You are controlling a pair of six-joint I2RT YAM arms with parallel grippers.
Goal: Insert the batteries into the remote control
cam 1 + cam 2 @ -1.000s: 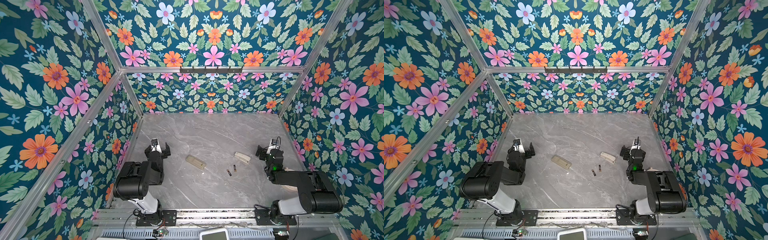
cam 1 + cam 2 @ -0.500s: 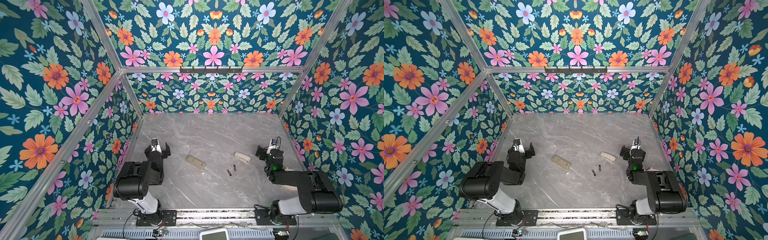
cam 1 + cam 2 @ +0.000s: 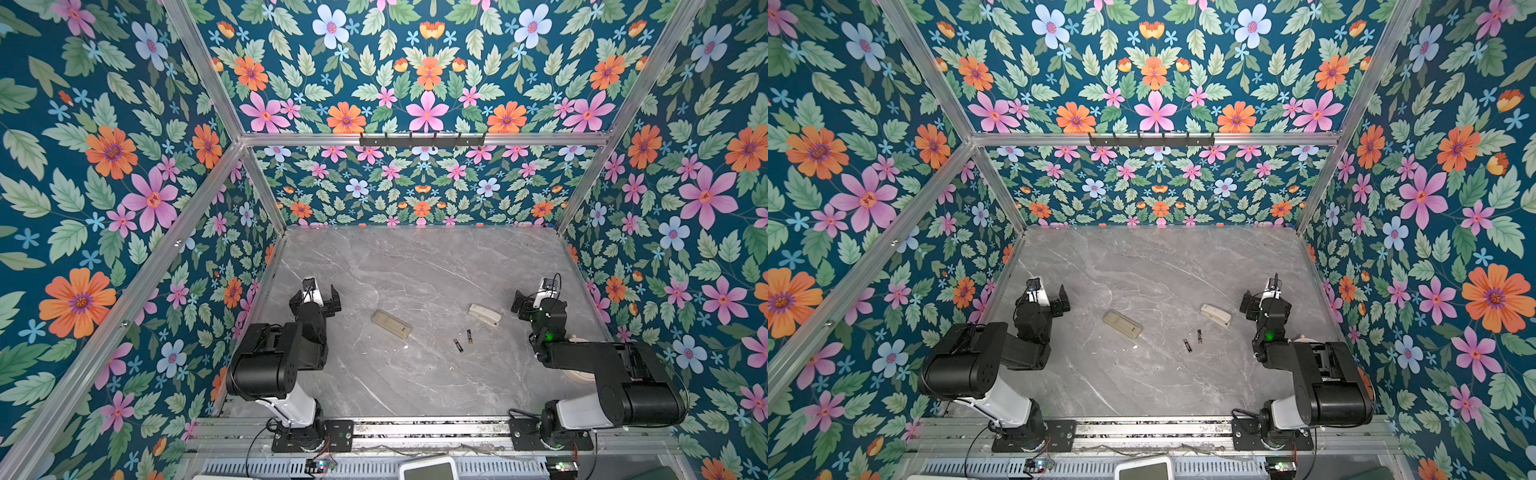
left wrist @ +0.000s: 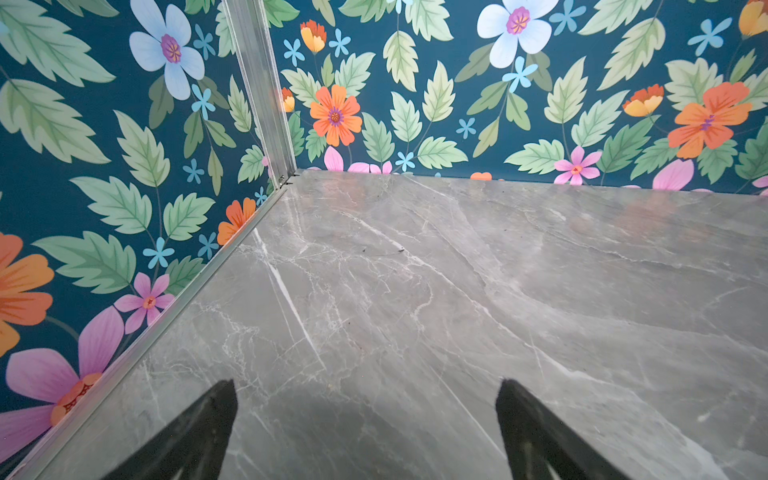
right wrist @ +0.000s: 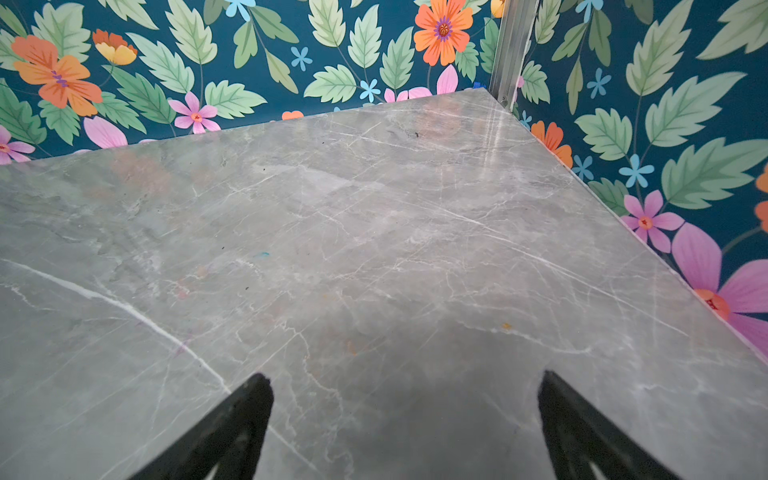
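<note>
"Where did the remote control (image 3: 391, 323) lie?"

"Plain side up on the grey marble worktop (image 3: 415, 270), near the middle. The batteries (image 3: 458, 345) lay close together beside it, between it and a cream stepped block (image 3: 484, 314)."

"Anything in its battery bay?"

"Too small to tell from where I stood."

"And the arms?"

"The left tool (image 4: 365, 386) and the right tool (image 5: 405, 378) were both spread wide, gripping nothing, low over bare worktop near the flowered side walls (image 3: 232, 266)."

"Any change from a second before?"

"None. Arms and pieces sat exactly as they had."
</note>
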